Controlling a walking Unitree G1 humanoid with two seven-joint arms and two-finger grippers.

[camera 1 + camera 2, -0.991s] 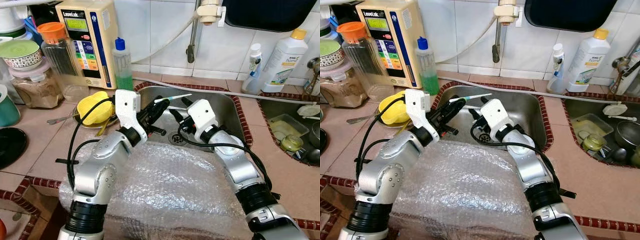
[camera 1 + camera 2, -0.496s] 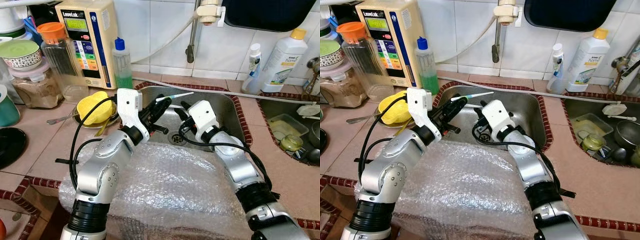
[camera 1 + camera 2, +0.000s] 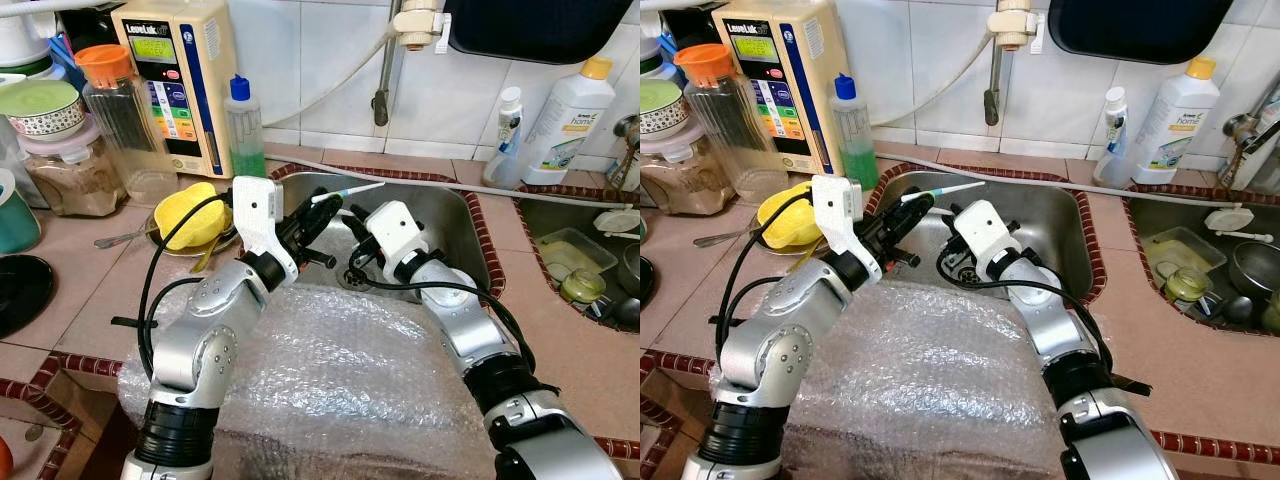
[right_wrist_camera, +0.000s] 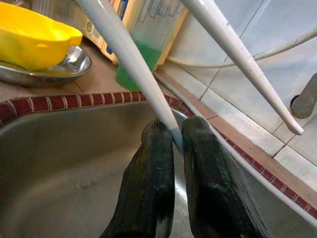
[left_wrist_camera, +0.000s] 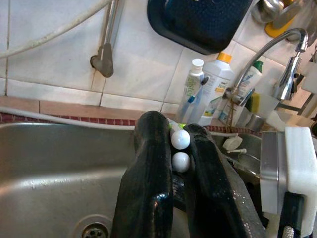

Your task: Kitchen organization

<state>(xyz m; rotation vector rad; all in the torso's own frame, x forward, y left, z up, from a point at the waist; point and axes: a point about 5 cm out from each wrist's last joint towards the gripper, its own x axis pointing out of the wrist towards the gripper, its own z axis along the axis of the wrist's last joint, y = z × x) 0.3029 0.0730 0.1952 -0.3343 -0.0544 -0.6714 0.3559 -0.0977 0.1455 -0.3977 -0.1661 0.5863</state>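
Together, my two grippers worked above the steel sink [image 3: 440, 205]. My left gripper [image 5: 171, 148] was clamped on two thin white sticks [image 5: 180, 146], seen end-on between its fingers. My right gripper [image 4: 173, 136] was pinched on the tapered tip of one white stick [image 4: 124, 59]; the second [image 4: 237, 54] passed just beside it. I judged the main risk to be a slip: both arms gripping one slender stick could bend it or drop it toward the drain [image 3: 355, 277]. Bubble wrap [image 3: 340, 380] covered the counter edge, hiding whatever lay beneath.
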